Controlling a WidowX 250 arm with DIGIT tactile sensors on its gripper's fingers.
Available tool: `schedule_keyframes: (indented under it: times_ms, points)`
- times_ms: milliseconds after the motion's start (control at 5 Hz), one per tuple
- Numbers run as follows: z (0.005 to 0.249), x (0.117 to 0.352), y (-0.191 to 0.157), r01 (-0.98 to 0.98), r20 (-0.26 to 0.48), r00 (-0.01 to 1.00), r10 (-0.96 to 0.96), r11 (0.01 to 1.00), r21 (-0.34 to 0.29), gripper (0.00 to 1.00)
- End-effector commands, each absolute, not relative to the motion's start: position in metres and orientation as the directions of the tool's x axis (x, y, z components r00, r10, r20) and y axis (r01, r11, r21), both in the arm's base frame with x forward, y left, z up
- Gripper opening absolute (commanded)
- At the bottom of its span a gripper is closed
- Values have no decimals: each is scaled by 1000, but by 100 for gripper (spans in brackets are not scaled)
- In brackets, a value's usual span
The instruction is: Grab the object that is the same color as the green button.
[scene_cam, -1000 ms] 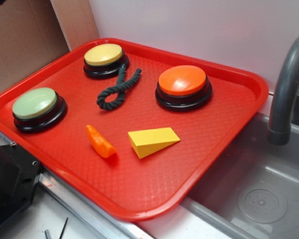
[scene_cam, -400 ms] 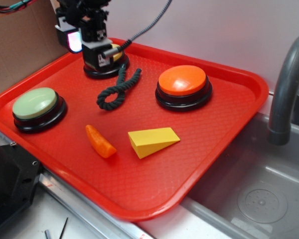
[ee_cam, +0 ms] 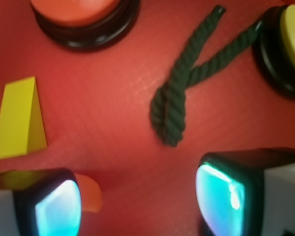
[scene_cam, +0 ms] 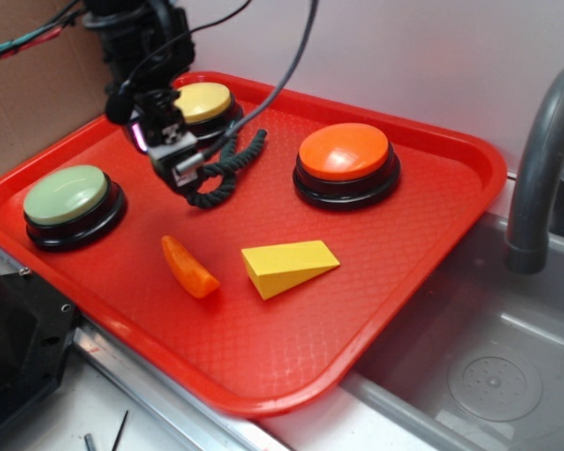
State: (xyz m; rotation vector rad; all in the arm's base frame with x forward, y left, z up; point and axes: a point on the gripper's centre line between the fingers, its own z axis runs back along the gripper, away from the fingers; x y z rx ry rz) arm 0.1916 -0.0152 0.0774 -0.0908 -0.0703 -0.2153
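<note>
Gripper (scene_cam: 181, 169) low over the dark green rope (scene_cam: 227, 167) on the red tray (scene_cam: 432, 244): your risk is a miss.

Exterior: the arm hides only the left edge of the rope's loop, and jaw state is unreadable. Wrist: the fingers (ee_cam: 226, 191) stand spread, the rope (ee_cam: 174, 110) lies beyond them, not between; closing now would catch nothing. The green button (scene_cam: 66, 194) is out of the wrist view.

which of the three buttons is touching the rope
The yellow-topped button at the tray's far edge: one loose end of the dark green rope reaches its black base. The orange and green buttons sit apart.
</note>
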Motion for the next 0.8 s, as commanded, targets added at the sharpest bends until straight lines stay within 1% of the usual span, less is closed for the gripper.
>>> schedule_keyframes:
  times_ms: [0,200,400,600]
  points:
    - [57,226,-6,226,73,973,-219,969,-101,100]
    - [47,232,-7,236,55,971,-231,967,-96,100]
    - [42,237,-10,237,65,971,-232,967,-98,100]
    - [34,237,-11,235,69,971,-229,966,-105,100]
